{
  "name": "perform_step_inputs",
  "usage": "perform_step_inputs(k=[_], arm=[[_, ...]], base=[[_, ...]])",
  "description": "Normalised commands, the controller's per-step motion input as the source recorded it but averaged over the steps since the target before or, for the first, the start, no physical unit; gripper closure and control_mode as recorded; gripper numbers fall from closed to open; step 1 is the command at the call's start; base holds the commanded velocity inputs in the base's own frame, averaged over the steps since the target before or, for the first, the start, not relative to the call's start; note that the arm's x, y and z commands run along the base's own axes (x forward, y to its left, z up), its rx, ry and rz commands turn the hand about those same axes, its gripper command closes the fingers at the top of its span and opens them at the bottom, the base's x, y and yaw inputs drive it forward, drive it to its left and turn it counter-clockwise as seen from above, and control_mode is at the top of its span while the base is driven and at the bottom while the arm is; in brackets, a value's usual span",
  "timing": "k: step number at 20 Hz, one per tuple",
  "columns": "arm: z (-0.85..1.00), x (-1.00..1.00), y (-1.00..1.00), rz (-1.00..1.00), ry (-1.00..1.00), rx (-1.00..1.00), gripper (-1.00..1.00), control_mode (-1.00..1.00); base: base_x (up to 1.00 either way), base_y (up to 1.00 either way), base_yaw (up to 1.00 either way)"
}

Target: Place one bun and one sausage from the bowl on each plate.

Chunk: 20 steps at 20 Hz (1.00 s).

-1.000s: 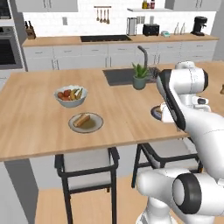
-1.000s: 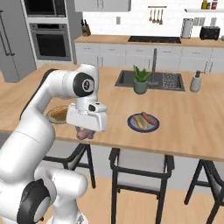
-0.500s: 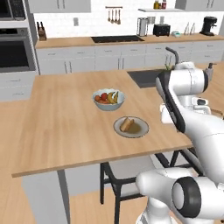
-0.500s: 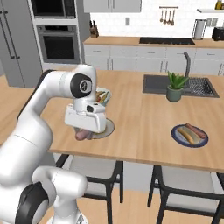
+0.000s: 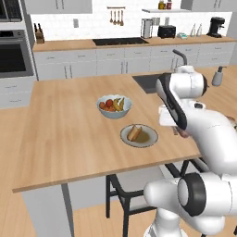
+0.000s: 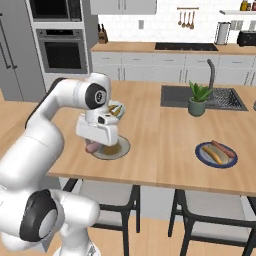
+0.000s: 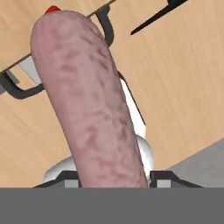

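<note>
A wooden island counter [image 5: 65, 134] with dark stools [image 6: 200, 212] tucked beneath stands on a wood floor [image 5: 92, 222], backed by grey cabinets [image 5: 115, 65], a built-in wall oven [image 6: 60, 50], white tiled wall [image 5: 92, 28] and sink [image 6: 220, 97].

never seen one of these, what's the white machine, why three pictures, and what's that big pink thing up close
The white machine is a robot arm on a driving base, in a simulated kitchen. Two pictures come from cameras on the base, behind the arm to its left and right, looking over a wooden island counter. The third comes from a camera on the hand, looking along the pincer. The big pink thing is a sausage held in the pincer. On the counter lie a grey plate with a bun, a blue-rimmed plate already holding a bun and a sausage, a fruit bowl and a potted plant by the sink.
</note>
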Motion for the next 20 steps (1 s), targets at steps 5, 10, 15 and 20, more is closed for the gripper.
perform_step_inputs(k=[5,10,15,20], arm=[[-0.7,1.0,0.53,-0.03,-0.09,0.0,1.0,-1.0],[-0.89,1.0,0.07,0.0,-0.02,0.0,1.0,-1.0],[-0.59,1.0,-0.01,0.0,-0.02,-0.02,1.0,-1.0],[-0.49,0.98,-0.11,0.0,-0.04,-0.03,1.0,-1.0]], base=[[0.0,0.0,0.0],[0.0,0.0,0.0],[0.0,0.0,0.0],[0.0,0.0,0.0]])
